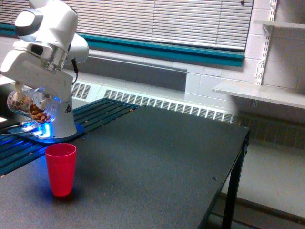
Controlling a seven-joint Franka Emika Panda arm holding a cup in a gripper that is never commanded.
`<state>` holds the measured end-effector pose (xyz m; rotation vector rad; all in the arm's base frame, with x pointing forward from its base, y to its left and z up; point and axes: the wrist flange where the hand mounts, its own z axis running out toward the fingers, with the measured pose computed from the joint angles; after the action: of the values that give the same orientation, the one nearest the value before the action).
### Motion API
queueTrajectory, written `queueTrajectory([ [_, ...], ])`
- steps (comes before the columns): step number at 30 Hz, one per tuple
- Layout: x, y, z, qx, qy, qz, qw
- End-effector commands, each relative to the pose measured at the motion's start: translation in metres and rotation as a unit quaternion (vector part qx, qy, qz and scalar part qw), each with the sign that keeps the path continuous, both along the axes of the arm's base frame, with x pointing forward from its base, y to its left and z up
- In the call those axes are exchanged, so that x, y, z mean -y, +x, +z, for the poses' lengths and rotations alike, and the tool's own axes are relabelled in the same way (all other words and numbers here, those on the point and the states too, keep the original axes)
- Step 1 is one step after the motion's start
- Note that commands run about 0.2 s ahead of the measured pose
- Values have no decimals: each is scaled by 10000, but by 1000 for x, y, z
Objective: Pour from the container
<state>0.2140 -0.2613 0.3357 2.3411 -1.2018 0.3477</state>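
The container (29, 105), a clear rounded jar with brown nut-like pieces inside, hangs tilted on its side at the exterior view's left. My gripper (26, 98) is shut on it, beneath the white wrist. A red plastic cup (60, 169) stands upright on the black table (157, 162), below the jar and slightly to its right. The jar is well above the cup's rim, and nothing is falling from it. My fingertips are mostly hidden by the jar and the wrist.
The arm's white base (62, 125) stands on a blue-lit plate just behind the cup. A slatted dark surface (102, 112) lies beside it. The table's right edge drops off near a wall shelf (259, 93). A radiator runs along the back wall.
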Motion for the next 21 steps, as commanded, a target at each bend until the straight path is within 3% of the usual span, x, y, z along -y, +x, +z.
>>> queueTrajectory([
  [1,-4,7,-3,-80,-61,62,9999],
  [21,-4,10,-8,-354,-184,229,9989],
])
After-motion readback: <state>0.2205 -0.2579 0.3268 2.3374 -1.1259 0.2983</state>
